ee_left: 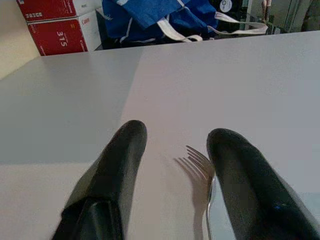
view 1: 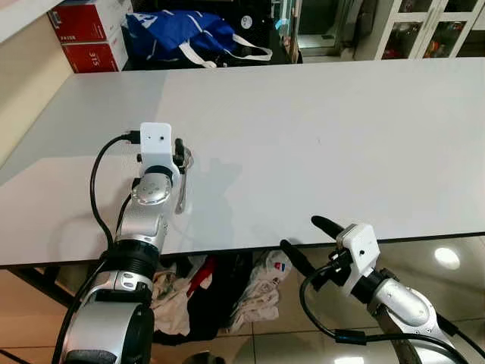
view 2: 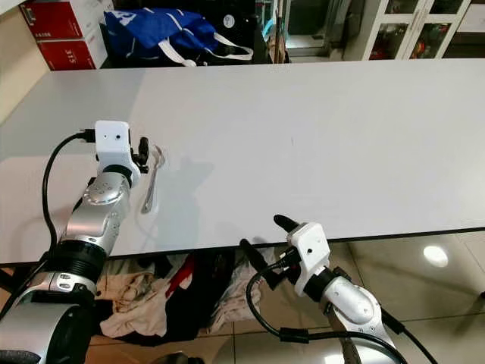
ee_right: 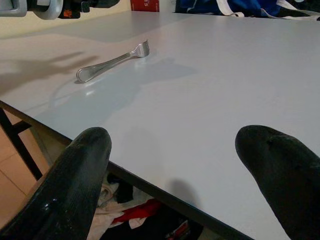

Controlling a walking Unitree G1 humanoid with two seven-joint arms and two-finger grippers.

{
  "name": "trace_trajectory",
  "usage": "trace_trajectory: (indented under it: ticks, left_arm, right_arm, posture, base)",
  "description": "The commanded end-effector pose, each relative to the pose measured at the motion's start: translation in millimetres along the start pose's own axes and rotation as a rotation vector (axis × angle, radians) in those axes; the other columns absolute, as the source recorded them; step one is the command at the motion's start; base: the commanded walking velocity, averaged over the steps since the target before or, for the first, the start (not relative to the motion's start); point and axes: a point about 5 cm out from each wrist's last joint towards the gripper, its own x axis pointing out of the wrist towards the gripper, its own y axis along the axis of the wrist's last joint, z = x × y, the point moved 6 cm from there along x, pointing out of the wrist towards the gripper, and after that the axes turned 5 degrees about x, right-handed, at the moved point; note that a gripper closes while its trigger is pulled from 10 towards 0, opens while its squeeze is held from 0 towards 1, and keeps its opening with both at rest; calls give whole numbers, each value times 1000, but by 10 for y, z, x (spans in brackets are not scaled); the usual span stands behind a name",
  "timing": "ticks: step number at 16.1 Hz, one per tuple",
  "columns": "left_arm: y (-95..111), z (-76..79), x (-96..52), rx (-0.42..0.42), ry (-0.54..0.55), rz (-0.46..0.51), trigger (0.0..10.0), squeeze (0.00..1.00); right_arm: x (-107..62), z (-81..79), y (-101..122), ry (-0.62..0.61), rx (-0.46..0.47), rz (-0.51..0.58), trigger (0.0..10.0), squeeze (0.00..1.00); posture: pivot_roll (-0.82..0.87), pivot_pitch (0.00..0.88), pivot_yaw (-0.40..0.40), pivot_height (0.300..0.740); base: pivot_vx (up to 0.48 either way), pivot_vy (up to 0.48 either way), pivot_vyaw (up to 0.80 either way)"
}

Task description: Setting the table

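A silver fork (view 2: 151,182) lies flat on the white table (view 1: 326,136), near its front left part, tines pointing away from me. My left gripper (ee_left: 175,140) hovers open right over the fork's far end; the tines (ee_left: 197,160) show between its two fingers, close to one of them. My right gripper (view 1: 299,235) stands open with nothing in it, just off the table's front edge and about level with it. In the right wrist view the fork (ee_right: 112,62) lies well ahead of that gripper.
A blue bag (view 1: 182,34) and red boxes (view 1: 91,34) sit beyond the table's far left edge. Glass cabinets (view 1: 424,26) stand at the back right. A heap of clothes (view 1: 220,292) lies on the floor under the table. A beige wall (view 1: 23,91) runs along the left.
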Motion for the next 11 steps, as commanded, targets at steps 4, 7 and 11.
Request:
trace_trajectory:
  ticks: [4, 7, 11]
  left_arm:
    - [-77, -48, 12, 39, 13, -21, 0, 0]
    - [-134, -52, 84, 75, -5, -79, 0, 0]
    - [-196, -148, 153, 172, 30, -162, 10000, 0]
  right_arm:
    - [14, 3, 31, -12, -16, 12, 10000, 0]
    - [25, -5, 24, -18, -14, 14, 10000, 0]
    - [11, 3, 34, -25, -15, 12, 10000, 0]
  posture:
    - [-103, 0, 64, 731]
    - [-110, 0, 64, 731]
    - [-123, 0, 67, 731]
  base:
    - [0, 0, 0]
    - [0, 0, 0]
    - [0, 0, 0]
